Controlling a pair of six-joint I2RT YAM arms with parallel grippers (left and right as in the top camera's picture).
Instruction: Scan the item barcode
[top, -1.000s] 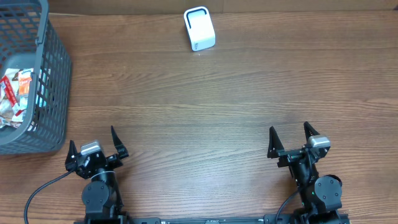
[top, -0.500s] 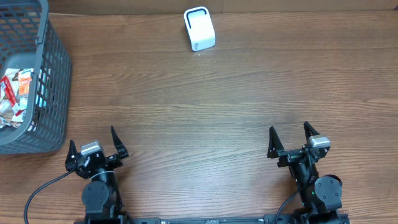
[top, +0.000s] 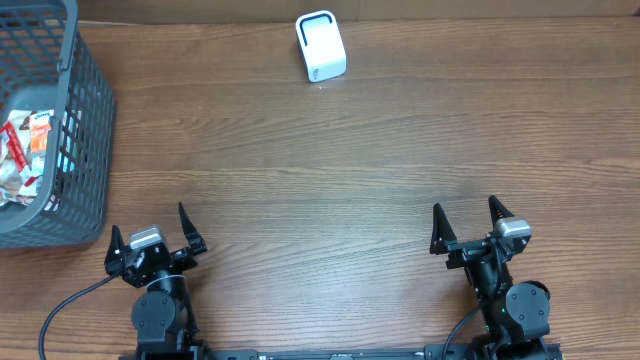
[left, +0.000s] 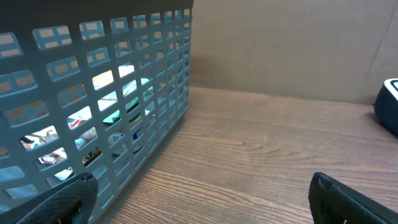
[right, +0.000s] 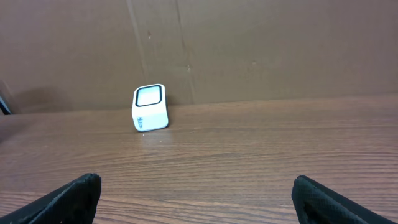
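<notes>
The wooden table (top: 330, 170) is bare, matte and level across its middle, with a plain brown cardboard backdrop (right: 249, 43) behind its far edge. That leaves plenty of room to carry something across.

At the far left stands a grey plastic lattice basket (top: 92, 150), deep-walled, so reaching in likely has to come from above.

The left gripper (top: 150, 232) and right gripper (top: 465, 215) sit at the near edge, well apart, both with jaws spread wide and holding nothing.

The white barcode scanner (top: 321, 46) stands at the far edge, near the centre.

The items to scan, printed snack packets (top: 25, 150), lie jumbled in the basket. They look light, soft and crinkly, probably slick film. A pinch on a sealed edge seems safest. No barcode can be made out.
</notes>
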